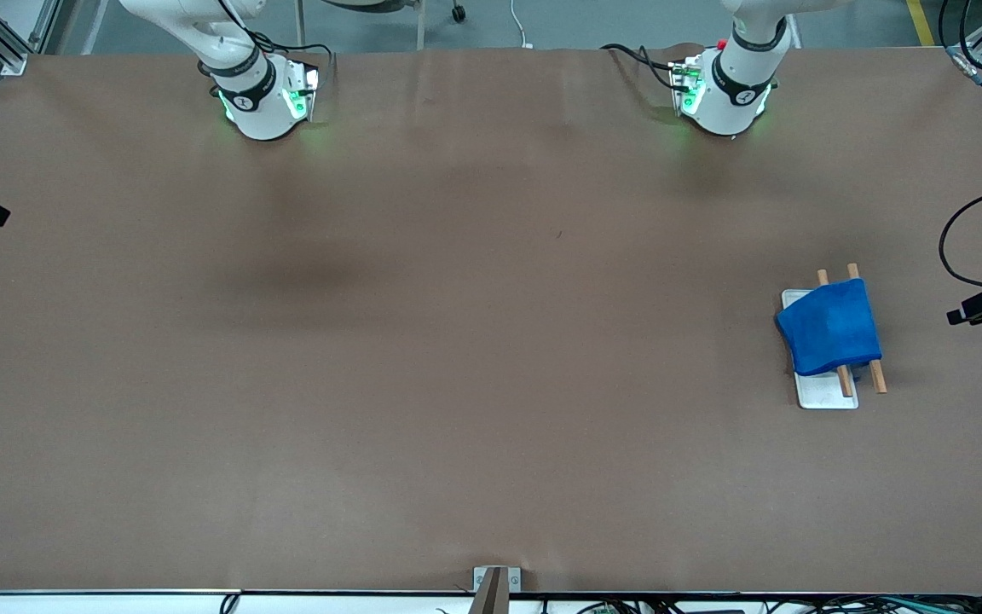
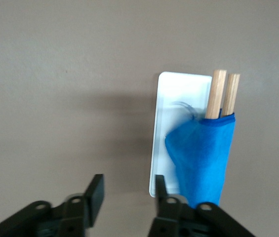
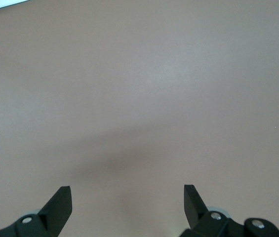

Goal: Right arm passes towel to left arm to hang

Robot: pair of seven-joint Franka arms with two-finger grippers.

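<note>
the towel hangs over two wooden rods on the white tray, around four o'clock on the surface. left pincer apart above it, right pincer apart over bare surface. the towel sits uneven, so it may slide off.

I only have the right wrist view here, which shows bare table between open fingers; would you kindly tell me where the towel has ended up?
Observer: The towel is draped over two wooden rods of the rack, above its white tray, toward the left arm's end of the table.
Operator: Is the left gripper holding it?
Observer: No. The left gripper has its fingers apart with nothing between them, over the table beside the tray's edge.
Operator: Is anything else on the table?
Observer: In the front view, only the rack and towel lie there.
</note>
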